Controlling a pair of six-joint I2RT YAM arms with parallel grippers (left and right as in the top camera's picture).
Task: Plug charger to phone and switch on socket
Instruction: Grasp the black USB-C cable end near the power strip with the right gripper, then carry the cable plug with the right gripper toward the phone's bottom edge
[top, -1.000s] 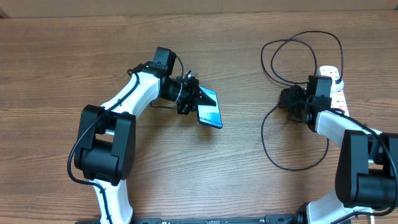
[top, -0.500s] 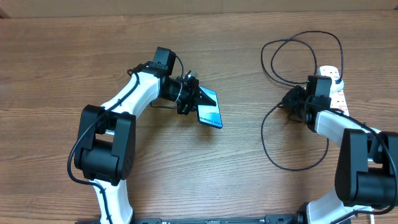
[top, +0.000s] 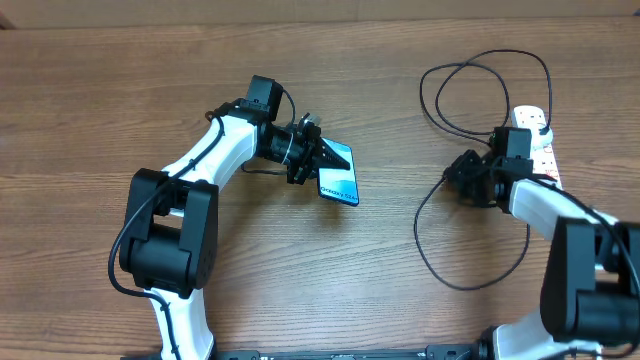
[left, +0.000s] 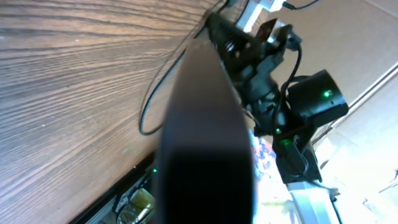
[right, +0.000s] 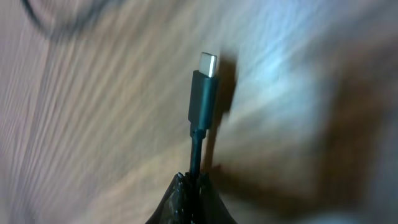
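Observation:
My left gripper (top: 318, 158) is shut on the phone (top: 338, 181), a slim light blue smartphone held tilted above the table. In the left wrist view the phone's dark edge (left: 208, 137) fills the middle. My right gripper (top: 462, 172) is shut on the charger cable (top: 425, 240) just behind its plug tip. In the right wrist view the plug tip (right: 204, 90) sticks out ahead of the shut fingers (right: 194, 183), above the wood. The black cable loops (top: 480, 80) lie behind. The white power strip socket (top: 540, 145) lies at the far right, partly hidden by my right arm.
The socket's black cord end (top: 530, 115) shows at the back right. The wooden table (top: 150, 90) runs to a wall edge at the back. The right arm (left: 298, 106) shows across the table in the left wrist view.
My right gripper has shut on the cable end and moved slightly left; the lower cable loop shifted left and forward. The left gripper and phone hold nearly still.

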